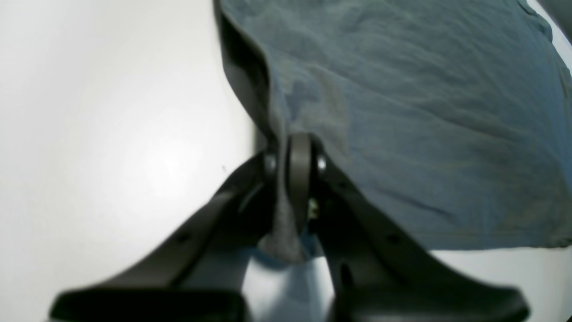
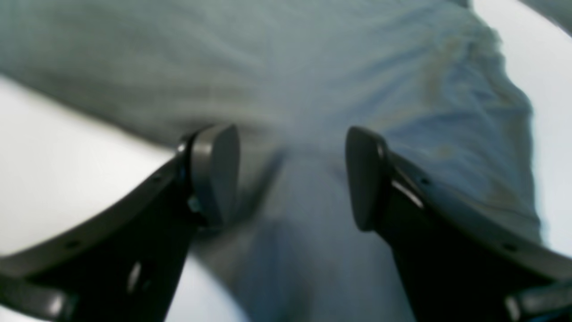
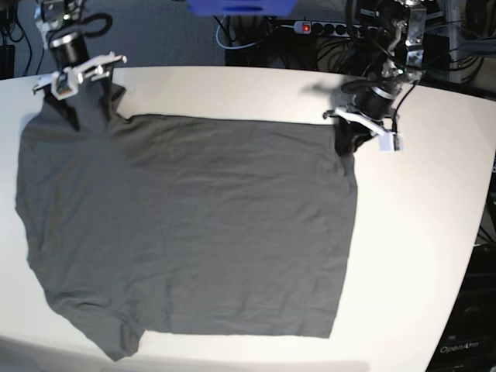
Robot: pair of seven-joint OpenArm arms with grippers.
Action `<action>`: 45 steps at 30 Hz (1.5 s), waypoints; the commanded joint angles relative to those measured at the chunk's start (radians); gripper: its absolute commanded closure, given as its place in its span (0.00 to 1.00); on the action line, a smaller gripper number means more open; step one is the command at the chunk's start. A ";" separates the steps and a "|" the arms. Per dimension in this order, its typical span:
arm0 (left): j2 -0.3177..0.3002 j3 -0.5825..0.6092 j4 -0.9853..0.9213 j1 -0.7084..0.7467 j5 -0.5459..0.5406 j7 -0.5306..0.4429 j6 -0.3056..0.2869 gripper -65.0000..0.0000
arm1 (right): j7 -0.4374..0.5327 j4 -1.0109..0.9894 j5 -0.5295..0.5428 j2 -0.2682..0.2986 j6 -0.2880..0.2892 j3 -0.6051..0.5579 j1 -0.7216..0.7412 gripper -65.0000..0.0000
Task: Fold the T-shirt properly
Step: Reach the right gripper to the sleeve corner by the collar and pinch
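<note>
T-shirt (image 3: 194,225) spread flat on the tabletop (image 3: 418,256), long axis running between the arms: left claw (image 1: 295,179) clamped on its far corner, right claw (image 2: 292,179) apart over the opposite far corner.

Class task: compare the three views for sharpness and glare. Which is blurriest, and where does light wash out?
Right wrist view: blurriest, T-shirt smeared behind the open right hand. Left wrist view: sharper cloth, glare on the table. Base view: crisp, evenly lit.

Dark grey T-shirt (image 3: 194,225), spread mostly flat on white table, lightly wrinkled, one far corner lifted
</note>
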 commanded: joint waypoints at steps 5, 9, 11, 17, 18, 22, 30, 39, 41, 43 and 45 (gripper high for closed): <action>-0.004 0.010 -0.041 0.035 0.068 0.186 0.065 0.96 | -0.157 0.044 0.088 0.016 0.113 0.165 0.108 0.43; -0.004 0.012 -0.041 0.035 0.068 0.186 0.067 0.96 | -0.277 0.061 0.090 0.015 0.193 0.275 0.181 0.43; -0.004 0.012 -0.041 0.035 0.068 0.188 0.067 0.96 | -0.355 0.058 0.093 0.003 0.219 0.340 0.220 0.43; -0.004 0.015 -0.041 0.035 0.068 0.188 0.068 0.96 | -0.705 0.058 0.246 -0.036 0.381 0.567 0.350 0.43; -0.004 0.015 -0.041 0.035 0.068 0.188 0.068 0.96 | -0.780 0.058 0.275 -0.039 0.381 0.614 0.376 0.43; -0.004 0.015 -0.041 0.035 0.068 0.188 0.068 0.96 | -1.070 0.058 0.361 -0.037 0.381 0.765 0.471 0.43; -0.004 0.015 -0.041 0.035 0.068 0.188 0.068 0.96 | -1.487 0.044 0.387 -0.001 0.381 0.967 0.583 0.43; -0.002 0.012 -0.041 0.034 0.068 0.188 0.068 0.96 | -1.679 0.044 0.389 -0.028 0.381 0.975 0.596 0.43; -0.002 0.013 -0.041 0.034 0.068 0.188 0.068 0.96 | -1.680 0.044 0.389 -0.033 0.381 0.970 0.594 0.43; -0.002 0.013 -0.041 0.034 0.068 0.188 0.068 0.96 | -1.680 0.044 0.389 -0.034 0.381 0.944 0.589 0.43; -0.001 0.015 -0.041 0.034 0.068 0.188 0.067 0.96 | -1.680 0.044 0.389 -0.034 0.381 0.914 0.586 0.43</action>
